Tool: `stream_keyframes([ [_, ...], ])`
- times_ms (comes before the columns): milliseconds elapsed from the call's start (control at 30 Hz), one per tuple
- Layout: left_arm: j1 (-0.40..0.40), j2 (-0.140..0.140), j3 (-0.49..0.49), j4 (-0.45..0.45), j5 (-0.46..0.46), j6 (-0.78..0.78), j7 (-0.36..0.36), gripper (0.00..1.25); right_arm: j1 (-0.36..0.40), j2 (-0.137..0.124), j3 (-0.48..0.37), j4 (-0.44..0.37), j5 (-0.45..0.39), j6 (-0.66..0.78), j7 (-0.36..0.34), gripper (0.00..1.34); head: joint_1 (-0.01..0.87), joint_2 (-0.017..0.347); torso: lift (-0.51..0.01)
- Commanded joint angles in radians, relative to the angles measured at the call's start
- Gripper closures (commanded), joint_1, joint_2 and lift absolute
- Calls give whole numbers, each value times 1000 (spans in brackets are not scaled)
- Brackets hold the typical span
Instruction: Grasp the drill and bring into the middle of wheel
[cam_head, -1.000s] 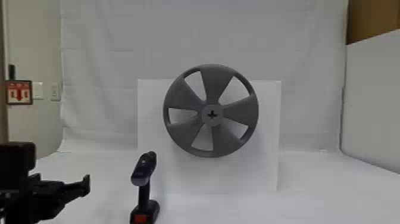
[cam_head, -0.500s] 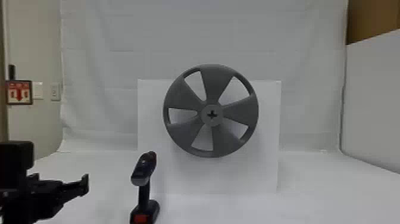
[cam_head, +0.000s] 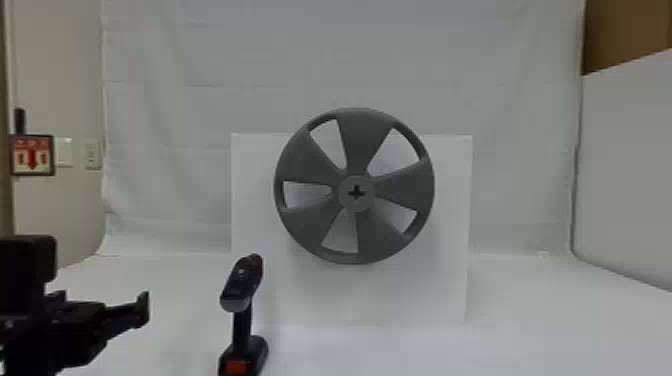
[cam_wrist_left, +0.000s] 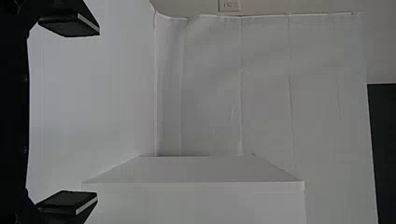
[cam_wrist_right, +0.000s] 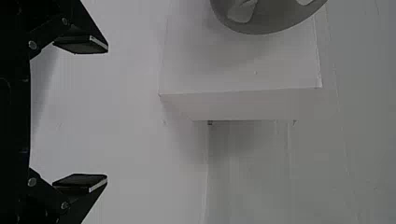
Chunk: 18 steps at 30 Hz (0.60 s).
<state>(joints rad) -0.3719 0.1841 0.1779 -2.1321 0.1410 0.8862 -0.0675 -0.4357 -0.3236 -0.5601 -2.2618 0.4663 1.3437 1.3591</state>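
Note:
My left gripper (cam_head: 122, 311) is at the lower left in the head view, left of the drill (cam_head: 242, 315) and apart from it. The drill stands upright on its base, dark with a red patch low down, its foot cut off by the bottom edge. Behind and to the right of it, the grey five-spoked wheel (cam_head: 356, 125) has a cross-shaped mark at its hub. In the left wrist view the left gripper (cam_wrist_left: 84, 113) is open, nothing between its fingers. The right gripper (cam_wrist_right: 95, 113) is open and empty too; part of the wheel (cam_wrist_right: 266, 23) shows beyond it.
A white box (cam_head: 445, 280) stands upright behind the wheel on the white table surface (cam_head: 550, 330). White cloth (cam_head: 500, 100) hangs at the back, and a white panel (cam_head: 630, 175) borders the right side.
Since the oldest head view, my left gripper has barely moved. The drill and wheel have stayed where they were.

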Motion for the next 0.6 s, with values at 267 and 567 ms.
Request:
stream_keyframes([
  [267, -4, 0, 3, 0, -1, 5, 0, 55, 0, 3, 0, -1, 0, 0, 8, 298, 54, 31, -403],
  [567, -5, 0, 3, -2, -3, 8, 0, 55, 0, 3, 0, -1, 2, 0, 8, 298, 54, 31, -403],
])
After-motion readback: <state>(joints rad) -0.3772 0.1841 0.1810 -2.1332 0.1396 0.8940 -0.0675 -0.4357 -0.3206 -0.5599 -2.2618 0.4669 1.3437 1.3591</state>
